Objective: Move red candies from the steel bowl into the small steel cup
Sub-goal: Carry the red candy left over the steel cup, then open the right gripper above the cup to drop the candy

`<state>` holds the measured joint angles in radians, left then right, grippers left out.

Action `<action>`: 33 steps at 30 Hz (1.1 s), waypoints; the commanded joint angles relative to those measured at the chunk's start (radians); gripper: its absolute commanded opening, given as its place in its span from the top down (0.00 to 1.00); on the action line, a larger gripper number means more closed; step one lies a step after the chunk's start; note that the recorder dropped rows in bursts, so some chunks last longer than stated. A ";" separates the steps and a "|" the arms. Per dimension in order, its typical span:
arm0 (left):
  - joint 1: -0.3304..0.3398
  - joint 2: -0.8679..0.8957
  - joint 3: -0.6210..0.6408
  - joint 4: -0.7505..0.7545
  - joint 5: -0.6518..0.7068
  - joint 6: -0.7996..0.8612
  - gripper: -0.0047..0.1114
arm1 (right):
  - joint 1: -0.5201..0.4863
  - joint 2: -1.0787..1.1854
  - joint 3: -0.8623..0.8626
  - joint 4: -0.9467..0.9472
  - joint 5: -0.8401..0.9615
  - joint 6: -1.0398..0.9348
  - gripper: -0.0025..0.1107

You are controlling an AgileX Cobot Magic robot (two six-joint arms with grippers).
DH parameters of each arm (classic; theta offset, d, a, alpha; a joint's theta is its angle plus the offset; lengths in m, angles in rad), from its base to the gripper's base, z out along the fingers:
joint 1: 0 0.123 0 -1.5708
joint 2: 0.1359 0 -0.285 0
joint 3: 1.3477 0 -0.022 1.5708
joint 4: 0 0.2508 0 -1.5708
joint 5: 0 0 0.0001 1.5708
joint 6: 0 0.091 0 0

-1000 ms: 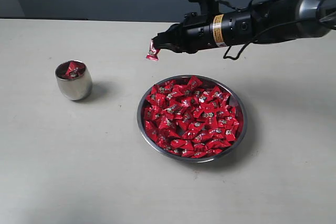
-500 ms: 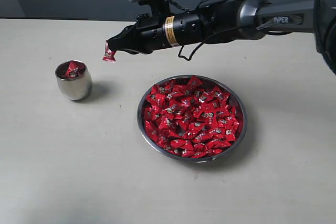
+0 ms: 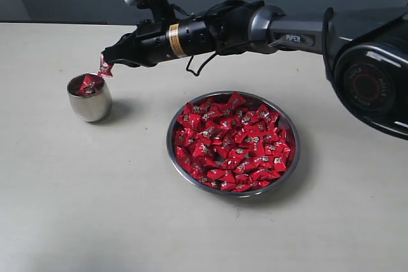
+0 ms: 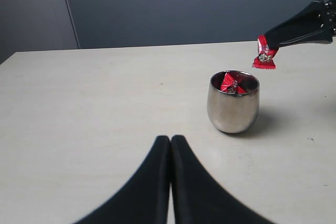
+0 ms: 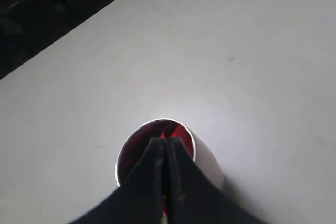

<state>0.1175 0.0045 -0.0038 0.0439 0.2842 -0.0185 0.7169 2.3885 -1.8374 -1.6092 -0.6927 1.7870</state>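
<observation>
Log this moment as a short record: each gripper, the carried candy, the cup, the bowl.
right gripper: shut on one red candy
held candy: hanging just above the small steel cup, not touching it
cup contents: red candies already inside
steel bowl: heaped with red candies, standing on the table
left gripper: shut, holding nothing
</observation>
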 commanded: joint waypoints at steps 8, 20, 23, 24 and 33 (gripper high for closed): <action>0.001 -0.004 0.004 0.001 0.001 -0.001 0.96 | 0.052 0.058 -0.110 -0.040 -0.007 0.071 0.98; 0.001 -0.004 0.004 0.001 0.001 -0.001 0.96 | 0.064 0.071 -0.112 -0.037 0.038 0.075 0.98; 0.001 -0.004 0.004 0.001 0.001 -0.001 0.96 | 0.064 0.076 -0.112 -0.037 0.036 0.075 0.98; 0.001 -0.004 0.004 0.001 0.001 -0.001 0.96 | 0.064 0.079 -0.112 -0.035 0.029 0.075 0.98; 0.001 -0.004 0.004 0.001 0.001 -0.001 0.96 | 0.081 0.084 -0.112 -0.027 0.086 0.075 0.98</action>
<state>0.1175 0.0045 -0.0038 0.0439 0.2842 -0.0185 0.7947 2.4728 -1.9441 -1.6441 -0.6372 1.8633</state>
